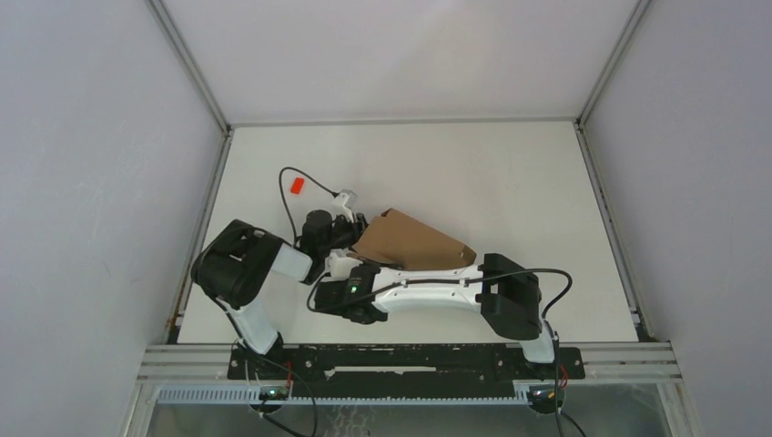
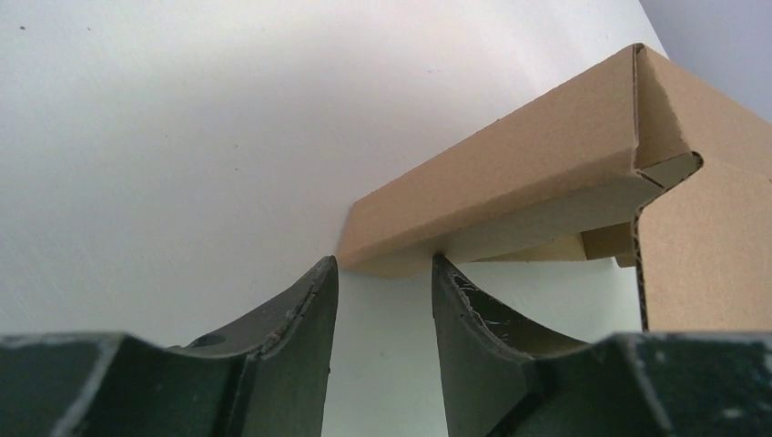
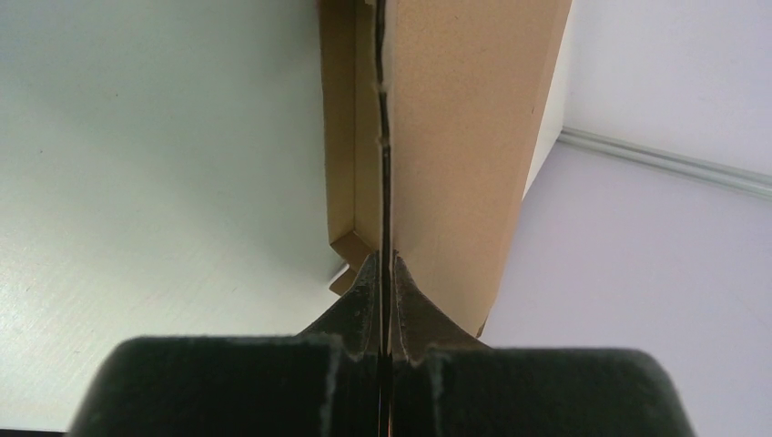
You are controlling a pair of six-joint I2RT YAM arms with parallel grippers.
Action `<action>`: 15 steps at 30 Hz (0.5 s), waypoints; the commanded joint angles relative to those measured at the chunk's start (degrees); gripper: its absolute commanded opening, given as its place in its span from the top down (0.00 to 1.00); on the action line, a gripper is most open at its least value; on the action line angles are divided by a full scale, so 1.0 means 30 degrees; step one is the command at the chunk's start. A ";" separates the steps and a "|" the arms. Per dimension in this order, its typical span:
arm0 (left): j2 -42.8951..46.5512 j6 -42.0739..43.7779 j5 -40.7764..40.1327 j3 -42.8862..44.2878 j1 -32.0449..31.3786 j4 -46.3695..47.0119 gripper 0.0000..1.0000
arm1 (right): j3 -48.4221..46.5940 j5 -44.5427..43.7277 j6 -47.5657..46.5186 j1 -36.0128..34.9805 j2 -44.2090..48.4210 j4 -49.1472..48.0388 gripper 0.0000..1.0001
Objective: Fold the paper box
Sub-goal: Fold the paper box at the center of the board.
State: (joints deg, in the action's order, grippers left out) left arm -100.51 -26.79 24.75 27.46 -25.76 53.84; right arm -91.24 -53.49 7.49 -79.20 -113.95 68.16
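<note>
right gripper [image 3: 383, 266] at lower centre, clenched on the paper box [image 3: 455, 137] edge; left gripper [image 2: 382, 273] fingers parted, empty, just below the box's folded wall.

ARMS: black-and-white left arm [image 1: 246, 273] is showing glossy rounded black shells on white links | black-and-white right arm [image 1: 437, 293] is showing a white forearm between boxy black housings, small green light [image 1: 352, 289] glowing | CABLES: thin black cable [image 1: 284, 200] is looping off the left wrist | JAWS: dark matte curved fingers [image 2: 296, 346] are showing scuffed, fraying edges
</note>
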 commanded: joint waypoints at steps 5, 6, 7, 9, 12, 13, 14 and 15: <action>-0.0180 0.0921 0.0051 0.1232 -0.0100 0.0813 0.48 | 0.0114 0.1055 -0.0446 0.0053 0.1265 -0.1041 1.00; -0.0187 0.0966 0.0019 0.1332 -0.0088 0.0748 0.47 | 0.0142 0.1192 -0.0511 0.0061 0.1336 -0.1114 1.00; -0.0188 0.0990 -0.0014 0.1400 -0.0086 0.0718 0.47 | 0.0171 0.1312 -0.0570 0.0062 0.1400 -0.1178 1.00; -0.0255 0.1019 -0.0047 0.1583 -0.0097 0.0674 0.47 | 0.0233 0.1671 -0.0729 0.0137 0.1517 -0.1331 1.00; -0.0335 0.1073 -0.0078 0.1836 -0.0093 0.0626 0.47 | 0.0367 0.2444 -0.0998 0.0334 0.1693 -0.1604 1.00; -0.0357 0.1077 -0.0077 0.1906 -0.0087 0.0608 0.47 | 0.0423 0.2549 -0.1089 0.0359 0.1726 -0.1715 1.00; -0.0397 0.1070 -0.0088 0.1973 -0.0086 0.0616 0.47 | 0.0466 0.2620 -0.1170 0.0388 0.1741 -0.1766 1.00; -0.0419 0.1061 -0.0089 0.2044 -0.0111 0.0599 0.47 | 0.0497 0.2831 -0.1238 0.0465 0.1718 -0.1794 1.00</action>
State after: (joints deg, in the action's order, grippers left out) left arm -101.54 -25.17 24.45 30.48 -25.76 52.97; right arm -90.08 -50.00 5.48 -78.37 -111.33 66.32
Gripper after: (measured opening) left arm 0.533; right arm 0.010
